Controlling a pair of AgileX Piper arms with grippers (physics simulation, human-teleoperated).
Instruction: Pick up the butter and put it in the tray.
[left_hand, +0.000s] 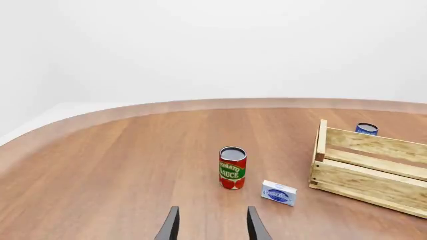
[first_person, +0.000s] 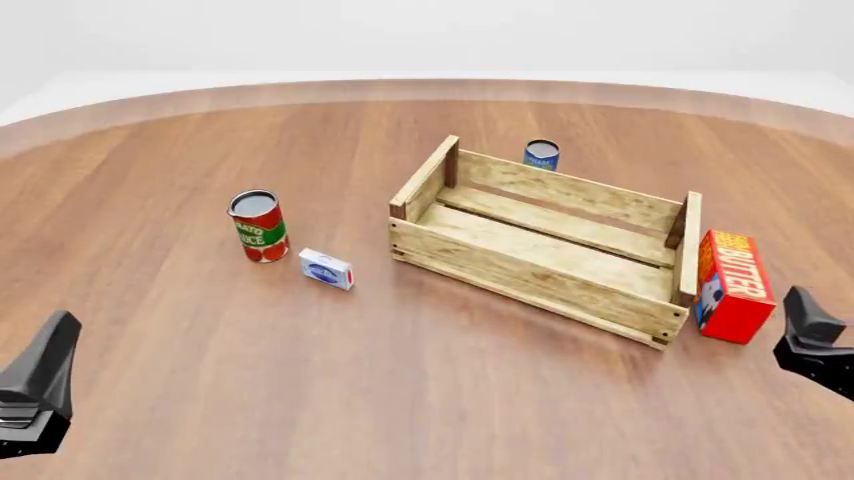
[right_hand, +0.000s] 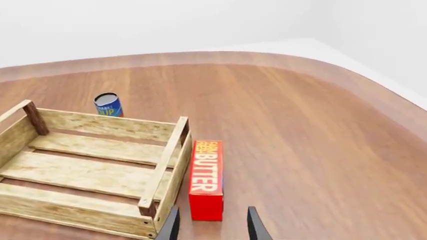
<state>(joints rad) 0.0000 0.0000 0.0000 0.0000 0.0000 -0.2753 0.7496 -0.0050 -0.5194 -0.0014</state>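
The butter is a red carton with an orange "BUTTER" face, standing on the table just outside the right end of the tray. The tray is a light wooden slatted crate and is empty. In the right wrist view the butter stands right ahead of my right gripper, beside the tray's end wall. The right gripper's jaws are open and empty, short of the carton. In the front view the right gripper is low at the right edge. My left gripper is open and empty, far left.
A red tomato sauce can and a small blue-white box stand left of the tray; both show in the left wrist view, the can and the box. A blue can stands behind the tray.
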